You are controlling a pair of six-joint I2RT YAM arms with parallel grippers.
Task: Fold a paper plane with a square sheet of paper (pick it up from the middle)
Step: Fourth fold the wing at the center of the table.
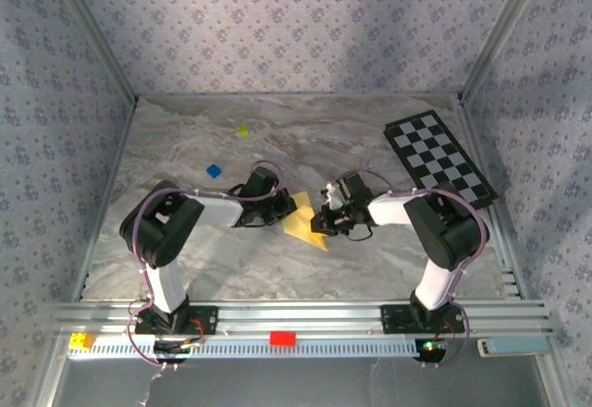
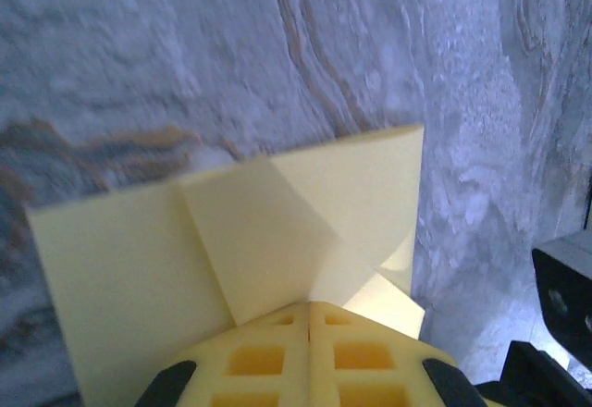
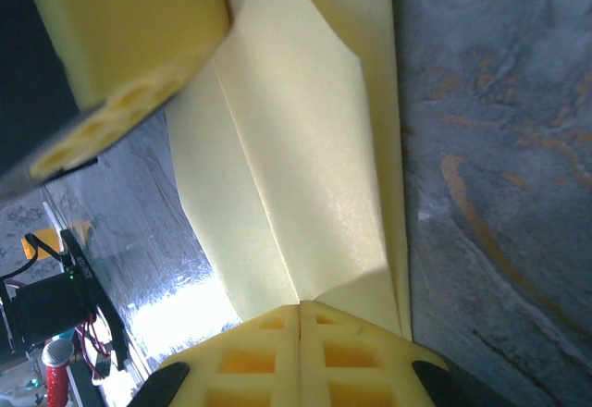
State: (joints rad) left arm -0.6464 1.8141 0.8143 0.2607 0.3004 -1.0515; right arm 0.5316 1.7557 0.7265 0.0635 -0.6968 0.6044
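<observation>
The yellow square sheet of paper (image 1: 303, 225) lies folded on the marble table between both grippers, with a point toward the near right. In the left wrist view the paper (image 2: 139, 277) shows a diagonal flap folded over it. My left gripper (image 1: 284, 211) is shut, and its joined tips (image 2: 308, 305) rest on the sheet's left part. In the right wrist view the paper (image 3: 305, 166) shows a long lengthwise crease and a raised right edge. My right gripper (image 1: 326, 222) is shut too, its tips (image 3: 301, 305) on the crease's near end. A left finger (image 3: 120, 46) shows opposite.
A black-and-white checkered board (image 1: 439, 157) lies at the back right. A tiny yellow-green block (image 1: 242, 130) and a blue block (image 1: 214, 171) sit behind the left arm. A red block (image 1: 282, 338) and a yellow one (image 1: 81, 340) sit on the front rail. Patterned walls enclose the table.
</observation>
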